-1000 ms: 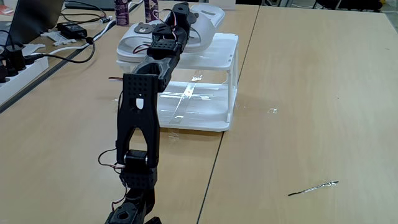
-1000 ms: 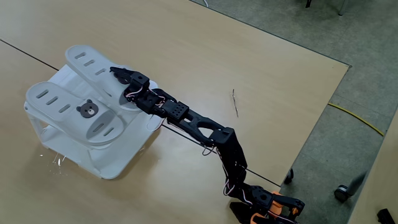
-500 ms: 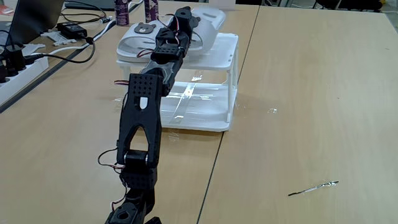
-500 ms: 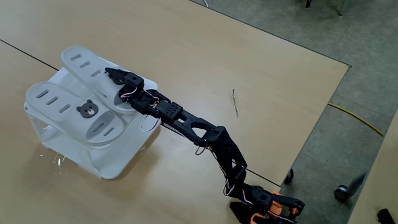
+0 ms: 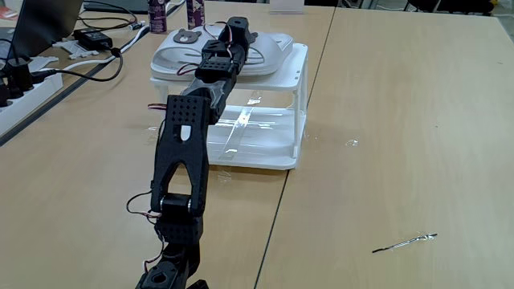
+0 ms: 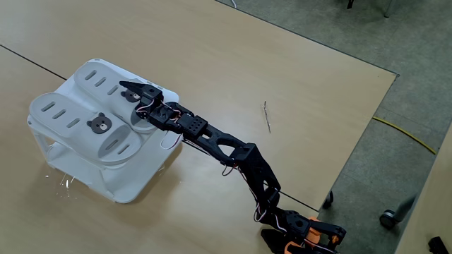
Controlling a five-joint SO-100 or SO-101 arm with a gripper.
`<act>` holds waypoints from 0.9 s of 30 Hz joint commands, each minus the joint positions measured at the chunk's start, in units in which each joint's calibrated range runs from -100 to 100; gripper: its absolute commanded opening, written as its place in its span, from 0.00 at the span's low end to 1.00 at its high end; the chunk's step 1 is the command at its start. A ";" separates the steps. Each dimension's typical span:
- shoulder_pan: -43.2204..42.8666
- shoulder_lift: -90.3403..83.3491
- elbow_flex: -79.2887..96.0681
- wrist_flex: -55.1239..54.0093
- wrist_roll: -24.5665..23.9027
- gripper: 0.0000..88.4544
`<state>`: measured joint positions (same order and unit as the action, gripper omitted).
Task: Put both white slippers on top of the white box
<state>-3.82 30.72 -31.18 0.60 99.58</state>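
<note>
The white box (image 5: 291, 74) (image 6: 131, 185) stands on the wooden table with both white slippers lying flat side by side on its ribbed top. One slipper (image 5: 171, 53) (image 6: 67, 121) shows a brown bear badge. My gripper (image 5: 236, 34) (image 6: 134, 94) reaches across the box top and sits on the strap end of the other slipper (image 5: 271, 46) (image 6: 99, 75), partly open. The arm hides part of that strap, but its badge shows too.
A power strip (image 5: 24, 80), cables, a laptop and bottles (image 5: 157, 14) crowd the table's far left. A thin dark stick (image 5: 404, 242) (image 6: 266, 116) lies on the table to the right of the arm. The table edge drops to the floor at the right (image 6: 367, 134).
The slipper, held raised and tilted before, has come down flat onto the box top beside the first one. The arm stretched a little further over the box.
</note>
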 commanded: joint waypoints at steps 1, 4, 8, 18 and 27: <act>-0.21 -4.85 -2.61 4.23 0.42 0.21; -0.13 -7.46 -2.61 7.77 0.42 0.21; -0.04 -10.57 -2.52 11.31 0.42 0.21; -0.04 -23.36 13.45 13.12 0.42 0.21; 0.53 -40.44 36.82 13.03 0.42 0.21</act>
<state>-3.82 1.36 2.16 13.65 99.58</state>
